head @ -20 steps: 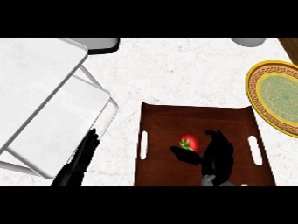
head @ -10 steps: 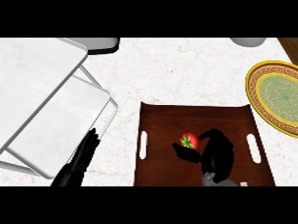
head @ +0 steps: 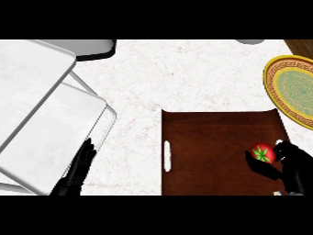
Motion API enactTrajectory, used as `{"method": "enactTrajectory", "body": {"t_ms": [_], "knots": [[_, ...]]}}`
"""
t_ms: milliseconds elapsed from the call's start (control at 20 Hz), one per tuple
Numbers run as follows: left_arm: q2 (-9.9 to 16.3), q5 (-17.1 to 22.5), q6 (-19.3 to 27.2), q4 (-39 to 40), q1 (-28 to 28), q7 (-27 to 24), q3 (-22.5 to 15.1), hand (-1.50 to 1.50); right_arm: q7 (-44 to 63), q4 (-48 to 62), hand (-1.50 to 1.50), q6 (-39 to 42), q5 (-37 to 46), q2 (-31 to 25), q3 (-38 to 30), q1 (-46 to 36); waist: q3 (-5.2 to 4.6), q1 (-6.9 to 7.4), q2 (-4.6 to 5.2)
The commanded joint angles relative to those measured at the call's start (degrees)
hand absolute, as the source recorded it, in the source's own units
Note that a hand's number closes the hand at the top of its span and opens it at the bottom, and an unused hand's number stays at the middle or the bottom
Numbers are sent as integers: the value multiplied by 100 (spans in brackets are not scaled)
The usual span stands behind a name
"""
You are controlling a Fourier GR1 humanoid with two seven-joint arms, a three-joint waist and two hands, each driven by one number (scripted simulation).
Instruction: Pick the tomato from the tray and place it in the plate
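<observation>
- The right hand (head: 295,169) is curled round the tomato (head: 261,153), over the tray's (head: 213,137) near right part.
- Lift it straight, then carry it far and right to the plate (head: 301,92) (clearing its raised rim).
- The left hand (head: 74,174) rests open, near left.

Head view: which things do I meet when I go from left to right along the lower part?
Left hand → tray → tomato → right hand.

White marbled tabletop (head: 186,78). Brown tray (head: 213,137) lower right; gold-rimmed green plate (head: 301,92) at right edge.
</observation>
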Motion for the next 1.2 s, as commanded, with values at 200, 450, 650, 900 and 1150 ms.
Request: {"method": "enactTrajectory", "body": {"t_ms": [200, 450, 650, 900, 1150], "knots": [[305, 7, 351, 305, -103, 46, 869, 0, -2187, -244, 150, 98, -1690, -1779, -1137, 505, -29, -153, 52], [449, 158, 296, 316, -144, 89, 1031, 0, -3512, -418, 150, 232, -2867, -2418, -2029, 738, -44, -238, 15], [490, 239, 308, 341, -324, 208, 1129, 0, -4481, -237, 150, 214, -3595, -2717, -2882, 716, -40, -221, 30], [625, 400, 103, 495, -429, 97, 1169, 0, -5407, 260, 150, 956, -4584, -3057, -3681, 741, -53, -5, 68], [599, 486, -2, 765, -799, 105, 1157, 0, -5832, 814, 150, 1599, -5003, -3391, -4029, 465, -60, 228, 131]]}}
